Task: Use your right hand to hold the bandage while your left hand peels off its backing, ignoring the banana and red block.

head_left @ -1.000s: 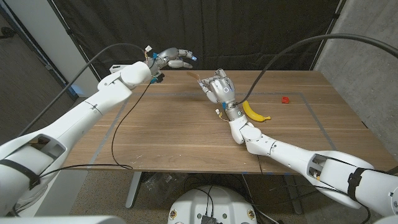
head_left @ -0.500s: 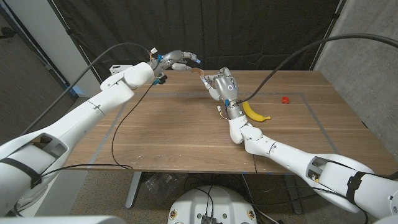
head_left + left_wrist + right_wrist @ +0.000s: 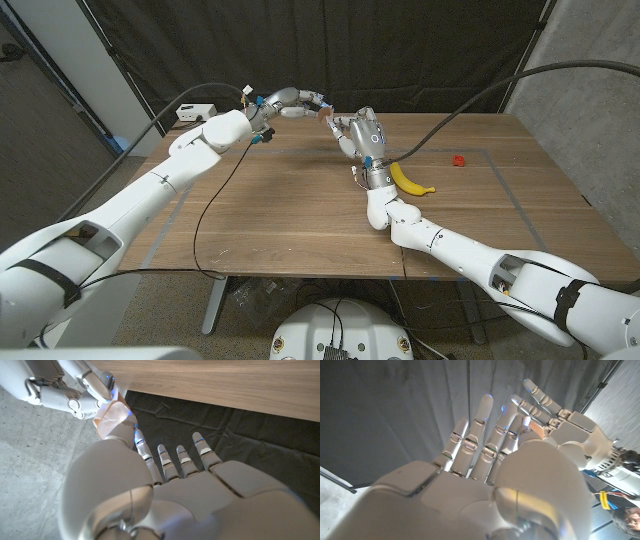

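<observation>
The left robot hand (image 3: 290,102) has closed in, now pinching the small tan adhesive bandage (image 3: 327,114) gripped by the right robot hand (image 3: 360,135); peeling looks imminent.

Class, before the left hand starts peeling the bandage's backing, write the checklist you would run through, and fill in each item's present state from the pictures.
1. Right hand holds the bandage raised off the table: ok.
2. Left hand has reached the bandage: ok, its fingertips meet it in the left wrist view.
3. Left hand grips the backing itself: cannot tell, the layers are not distinguishable.
4. Banana lies apart from both hands: ok.
5. Red block lies well to the side: ok.
</observation>
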Tool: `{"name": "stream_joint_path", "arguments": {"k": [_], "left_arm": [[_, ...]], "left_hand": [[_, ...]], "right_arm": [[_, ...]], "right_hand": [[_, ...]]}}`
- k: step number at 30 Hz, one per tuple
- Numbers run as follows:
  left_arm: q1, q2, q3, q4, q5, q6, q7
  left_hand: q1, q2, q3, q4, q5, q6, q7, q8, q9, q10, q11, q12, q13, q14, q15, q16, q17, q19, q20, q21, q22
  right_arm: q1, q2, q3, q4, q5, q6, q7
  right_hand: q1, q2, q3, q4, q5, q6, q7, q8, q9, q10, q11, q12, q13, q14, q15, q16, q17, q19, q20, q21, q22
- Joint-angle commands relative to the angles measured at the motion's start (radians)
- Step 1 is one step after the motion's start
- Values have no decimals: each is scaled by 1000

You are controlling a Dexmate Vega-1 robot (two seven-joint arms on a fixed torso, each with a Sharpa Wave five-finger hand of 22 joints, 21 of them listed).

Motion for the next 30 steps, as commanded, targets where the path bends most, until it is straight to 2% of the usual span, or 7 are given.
{"name": "stream_joint_path", "arguments": {"k": [1, 6, 12, 17, 24, 29, 30], "left_arm": [[1, -3, -2, 26, -97, -29, -94], [4, -16, -5, 39, -114, -29, -87], [6, -41, -11, 67, -149, -38, -84], [10, -48, -14, 67, -145, -41, -55], [21, -57, -14, 57, -115, -38, 7], [14, -51, -4, 49, -94, -34, 8], [5, -49, 2, 56, -95, -38, -12]], "left_hand": [[-10, 0, -10, 3, 7, -18, -2, -15, -1, -14, 6, -8, 2, -12, -6, -4, 4, -4, 7, 0, 1], [-13, 8, -11, 7, 9, -29, -3, -26, -1, -14, 10, -8, 2, -15, 0, -4, 6, -7, 13, -1, 2], [-37, 87, -3, 46, 10, 23, 27, -25, -3, 17, 18, 3, 1, -2, 5, 8, 17, -7, 19, 3, 5], [-44, 101, -2, 55, 8, 27, 33, -29, -3, 28, 16, 7, 1, 5, 6, 11, 18, -4, 21, 6, 6], [-31, 72, -6, 32, 5, 80, 48, -19, -4, 68, 3, 18, 0, 37, -12, 15, 9, 7, 12, 13, 5], [-25, 25, -23, 8, 2, 91, 63, -23, -2, 78, -13, 18, 2, 57, -28, 15, 3, 10, 5, 15, 4], [-25, 19, -26, 5, 2, 69, 43, -34, -2, 71, -13, 13, 2, 52, -24, 12, 3, 9, 5, 15, 4]], "right_arm": [[1, 13, 12, 21, 22, -23, -4], [-5, 19, 24, 27, -19, -18, -6], [-19, 15, 41, 9, -107, -26, -6], [-23, 19, 53, 14, -192, -27, -6], [-49, 46, 118, 25, -309, 31, -6], [-57, 64, 145, 36, -334, 47, -6], [-57, 67, 148, 38, -338, 45, -6]], "right_hand": [[13, 1, -2, 3, -7, 29, -21, -3, 4, 10, 1, -2, 5, 12, -110, -6, 4, 9, -143, 3, 3], [16, 2, -5, 5, -9, 31, -21, -5, 6, 11, 1, -5, 9, 14, -110, -12, 6, 10, -143, 2, 3], [19, 3, -8, 9, -10, 32, -21, -8, 9, 14, 1, -8, 10, 17, -110, -17, 10, 10, -143, 1, 3], [23, 2, -11, 10, -12, 32, -21, -11, 9, 14, 1, -13, 10, 19, -110, -21, 13, 11, -144, 2, 3], [27, 3, -14, 14, -12, 35, -21, -15, 9, 16, 1, -16, 13, 21, -110, -27, 17, 10, -143, -1, 3], [30, 3, -16, 15, -13, 38, -21, -17, 9, 19, 1, -18, 13, 24, -110, -30, 20, 11, -143, 0, 3], [31, 3, -17, 15, -13, 38, -21, -18, 8, 20, 1, -19, 14, 24, -110, -30, 20, 11, -144, -1, 3]]}}
